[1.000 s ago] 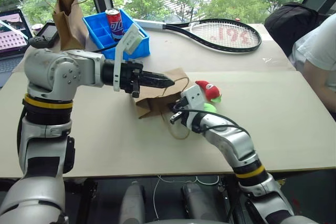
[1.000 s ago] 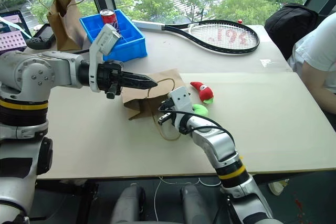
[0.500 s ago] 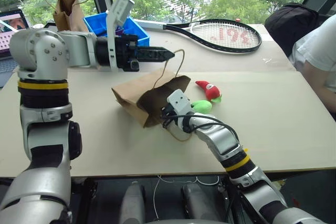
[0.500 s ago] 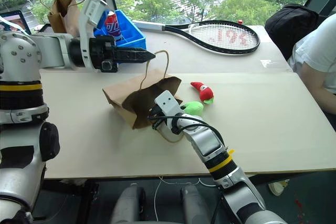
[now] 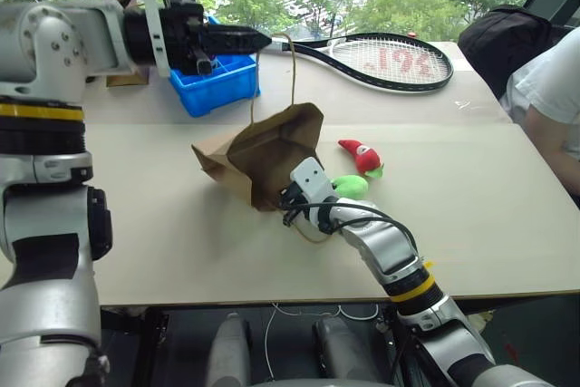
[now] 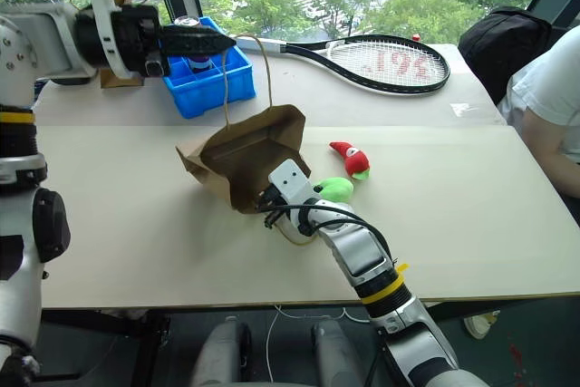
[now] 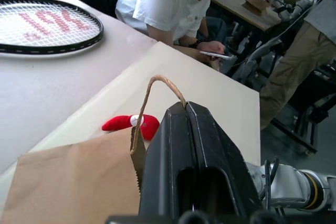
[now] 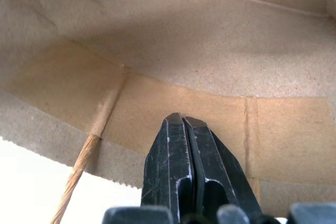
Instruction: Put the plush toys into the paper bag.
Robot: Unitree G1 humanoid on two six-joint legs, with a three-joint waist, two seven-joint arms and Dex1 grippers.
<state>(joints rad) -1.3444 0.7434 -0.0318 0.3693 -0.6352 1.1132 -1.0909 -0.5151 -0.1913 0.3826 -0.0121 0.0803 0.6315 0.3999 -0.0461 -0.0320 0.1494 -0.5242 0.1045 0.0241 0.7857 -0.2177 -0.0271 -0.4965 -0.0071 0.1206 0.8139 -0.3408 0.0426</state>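
The paper bag (image 5: 263, 147) lies on its side in the middle of the table, mouth toward me. My left gripper (image 5: 263, 40) is up high, shut on one looped handle (image 7: 160, 80), which pulls the bag's upper wall up. My right gripper (image 8: 181, 121) is shut, its tips lying on the inside of the bag's lower wall at the mouth (image 5: 288, 197). The second handle (image 8: 79, 166) trails beside it on the table. Both plush toys lie just right of the bag: the green blob (image 5: 350, 186) against my right wrist, the red chili (image 5: 361, 155) behind it.
A tennis racket (image 5: 381, 59) and a blue bin (image 5: 217, 83) lie at the back of the table. A darker paper bag (image 6: 118, 79) stands behind my left arm. A person in a white shirt (image 5: 553, 97) sits at the right edge, beside a black backpack (image 5: 507, 33).
My left gripper has risen and moved back with the handle, lifting the bag's upper wall and opening its mouth wider. My right gripper has stayed at the mouth.
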